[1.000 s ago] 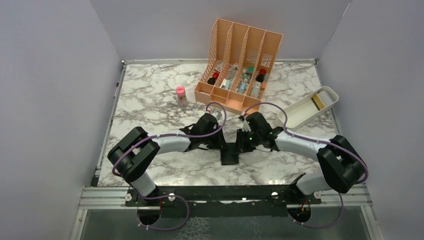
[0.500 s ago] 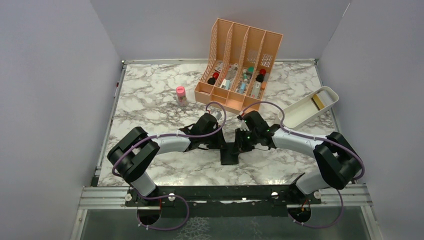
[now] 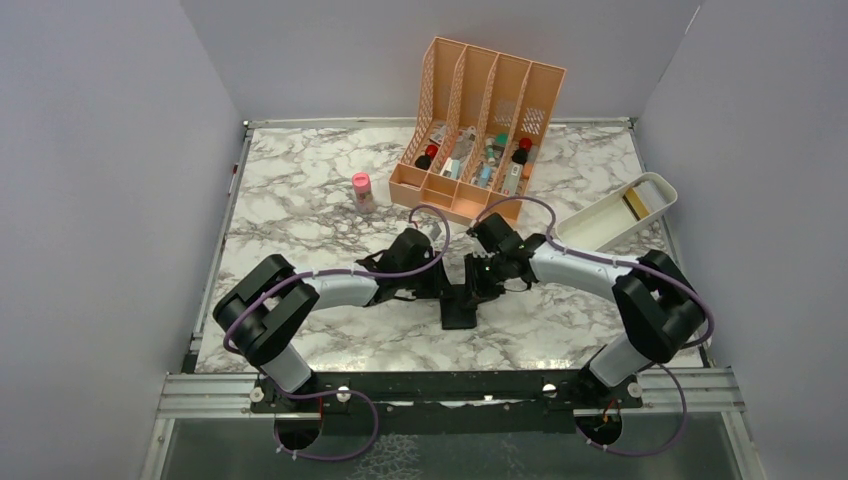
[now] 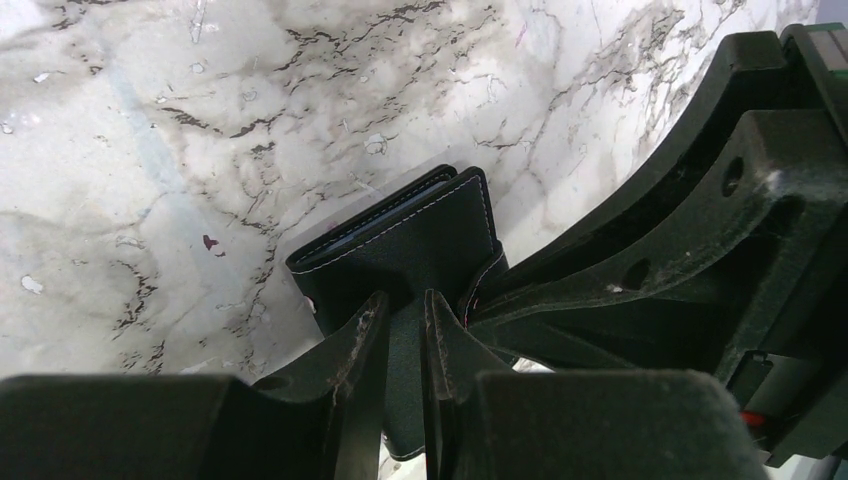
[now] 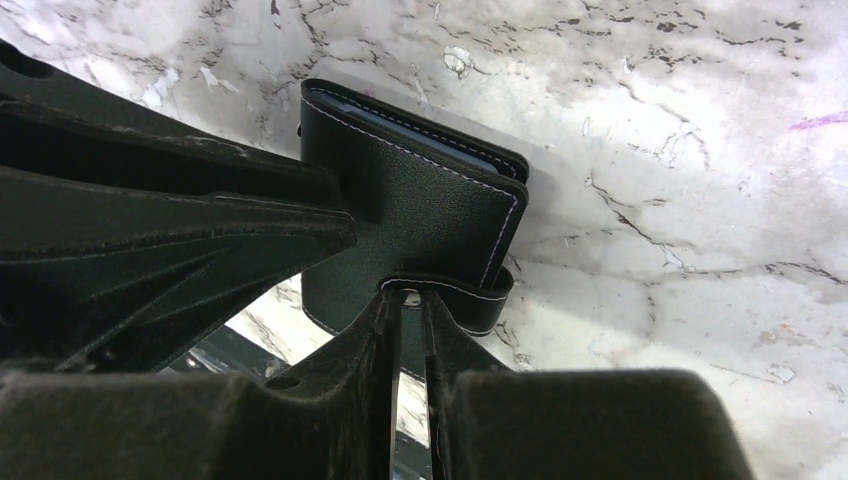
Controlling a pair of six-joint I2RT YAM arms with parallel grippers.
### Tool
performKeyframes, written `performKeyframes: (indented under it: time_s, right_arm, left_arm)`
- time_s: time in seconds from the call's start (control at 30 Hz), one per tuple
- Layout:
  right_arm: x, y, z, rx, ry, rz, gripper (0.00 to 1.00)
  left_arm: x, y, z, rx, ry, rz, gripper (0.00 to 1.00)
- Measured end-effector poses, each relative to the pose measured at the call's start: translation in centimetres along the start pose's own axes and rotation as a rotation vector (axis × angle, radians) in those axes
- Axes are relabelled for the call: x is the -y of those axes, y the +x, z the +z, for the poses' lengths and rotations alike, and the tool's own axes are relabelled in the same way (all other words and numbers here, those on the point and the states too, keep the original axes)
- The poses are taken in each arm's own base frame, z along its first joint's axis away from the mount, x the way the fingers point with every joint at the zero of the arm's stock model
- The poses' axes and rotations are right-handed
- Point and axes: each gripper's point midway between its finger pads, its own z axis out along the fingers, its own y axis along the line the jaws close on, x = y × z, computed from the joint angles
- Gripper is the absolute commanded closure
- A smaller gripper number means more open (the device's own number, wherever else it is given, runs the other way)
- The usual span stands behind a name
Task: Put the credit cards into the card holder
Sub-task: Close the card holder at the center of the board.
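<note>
The card holder (image 3: pixel 461 311), a black folding wallet, lies folded on the marble between my two grippers. My left gripper (image 3: pixel 446 287) is shut on top of it; the left wrist view shows the wallet (image 4: pixel 420 225) with the gripper's tips against the leather. My right gripper (image 3: pixel 478 287) is slightly open at the wallet's closing strap (image 5: pixel 487 291); the right wrist view shows the wallet (image 5: pixel 420 195) ahead of the gripper (image 5: pixel 412 297). A gold credit card (image 3: pixel 635 203) lies in the white tray. No other cards show.
A white oblong tray (image 3: pixel 600 228) stands at the right. An orange slotted file organiser (image 3: pixel 480 130) with small items stands at the back. A pink-capped bottle (image 3: pixel 362 191) stands left of the organiser. Grey walls enclose the table on three sides.
My right arm's wrist has swung left and towards the back while its gripper stays on the wallet. The left arm and the wallet have barely moved.
</note>
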Motion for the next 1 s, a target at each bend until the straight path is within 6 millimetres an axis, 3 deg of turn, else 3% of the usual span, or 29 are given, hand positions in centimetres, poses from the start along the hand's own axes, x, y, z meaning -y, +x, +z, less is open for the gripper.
performKeyframes:
  time_s: [0.7, 1.0]
  right_arm:
    - [0.2, 0.6, 1.0, -0.169, 0.264, -0.010, 0.82]
    - [0.4, 0.6, 1.1, -0.177, 0.307, -0.015, 0.99]
  left_arm:
    - [0.4, 0.3, -1.0, 0.024, 0.042, 0.008, 0.79]
    - [0.8, -1.3, -3.7, 0.113, 0.007, 0.029, 0.79]
